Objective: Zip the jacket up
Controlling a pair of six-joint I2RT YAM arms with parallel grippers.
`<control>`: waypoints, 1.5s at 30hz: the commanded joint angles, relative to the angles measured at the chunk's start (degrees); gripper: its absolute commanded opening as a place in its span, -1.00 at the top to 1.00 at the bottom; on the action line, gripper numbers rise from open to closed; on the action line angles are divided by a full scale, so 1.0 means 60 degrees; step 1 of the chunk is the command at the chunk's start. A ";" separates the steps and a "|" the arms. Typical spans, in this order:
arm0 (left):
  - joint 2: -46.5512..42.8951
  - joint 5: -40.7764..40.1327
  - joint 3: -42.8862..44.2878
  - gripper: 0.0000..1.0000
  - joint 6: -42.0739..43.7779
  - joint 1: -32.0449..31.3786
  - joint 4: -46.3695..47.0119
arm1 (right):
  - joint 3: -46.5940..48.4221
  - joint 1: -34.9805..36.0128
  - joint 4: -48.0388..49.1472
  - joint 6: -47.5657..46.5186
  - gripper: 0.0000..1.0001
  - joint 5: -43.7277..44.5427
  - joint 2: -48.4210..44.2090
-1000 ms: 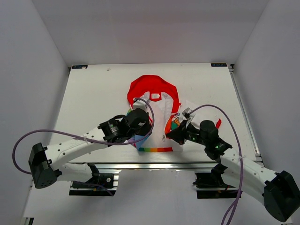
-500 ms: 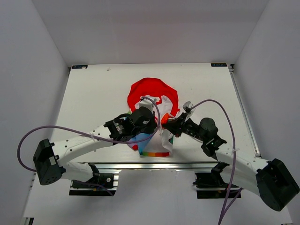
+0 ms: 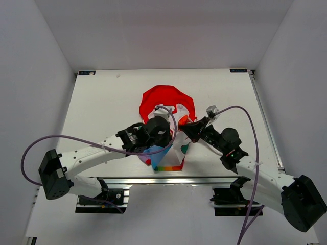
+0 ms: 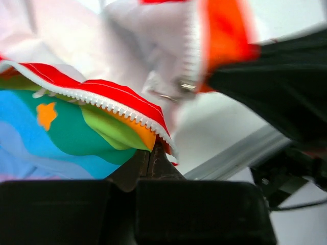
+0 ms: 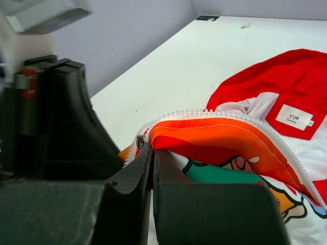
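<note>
Jacket of soft red-hooded, rainbow-striped cloth lies bunched, left pincer clamped on its toothed rainbow edge, right pincer on its orange edge.

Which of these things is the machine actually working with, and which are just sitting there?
In the job:
small child's hooded jacket, red hood, rainbow front
left gripper, shut on its rainbow zipper edge
right gripper, shut on its orange zipper edge

Just there:
white table
purple cables
silver rail at the near edge

White surface, plain pale walls on three sides, aluminium rail along near edge. Light even, no hard shadows.
</note>
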 commanded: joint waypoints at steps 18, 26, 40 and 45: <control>0.2366 0.2129 -0.2005 1.00 -0.2816 0.0026 -0.6275 | -0.0003 0.0005 -0.5149 -0.1214 1.00 0.1128 -0.0878; 0.2705 0.1422 -0.0893 0.35 -0.3036 0.0246 -0.6733 | 0.0026 0.0005 -0.5091 -0.1170 1.00 0.1480 0.0135; 0.0974 0.0672 0.0576 -0.96 -0.1602 0.2819 -0.5725 | -0.0046 0.0005 -0.5222 -0.1097 1.00 0.1875 0.0209; 0.1750 0.2179 0.0090 -0.47 -0.0694 0.4274 -0.3996 | -0.0061 -0.0009 -0.5515 -0.1053 1.00 0.2021 0.0107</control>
